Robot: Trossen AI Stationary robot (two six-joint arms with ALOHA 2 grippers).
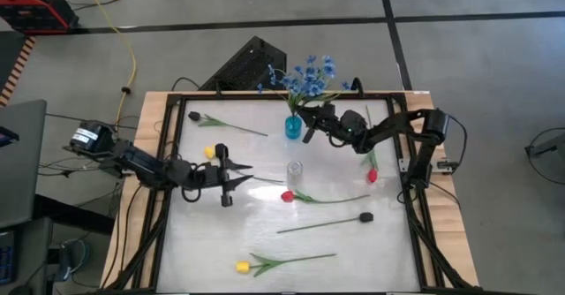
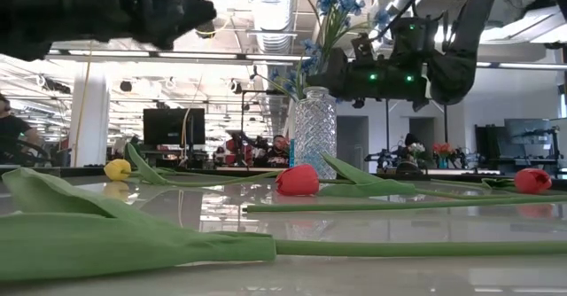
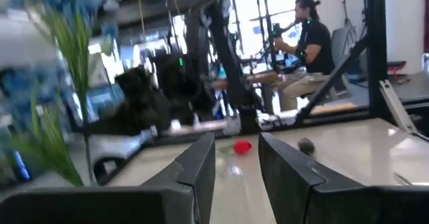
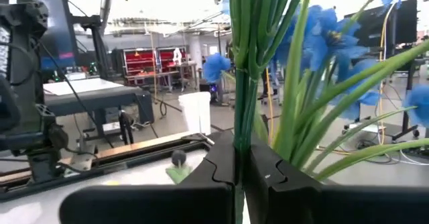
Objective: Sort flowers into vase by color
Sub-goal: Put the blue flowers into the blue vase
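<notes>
A bunch of blue flowers [image 1: 309,74] stands at the blue vase [image 1: 292,127] near the table's far edge, with my right gripper [image 1: 307,124] shut on its stems just above the vase. My left gripper [image 1: 243,171] hovers open at the table's left, pointing level toward the right with nothing between its fingers [image 3: 201,163]. Lying flat on the table are two dark blooms [image 1: 193,117] [image 1: 366,216], two yellow tulips [image 1: 209,152] [image 1: 242,266] and two red tulips [image 1: 287,195] [image 1: 372,176]. My right gripper pinches the bundled green stems [image 4: 242,127] of the blue flowers between its two fingers, below the blossoms. The fingers come in about level from the table's right side and lie across the stems. The bunch stands nearly upright, its lower end at the blue vase's mouth [image 1: 294,118].
A clear cut-glass vase [image 1: 294,170] stands mid-table between the two grippers. A dark frame [image 1: 168,136] borders the table. A black box-like object lies beyond the far edge. People sit in the room behind [image 3: 312,43].
</notes>
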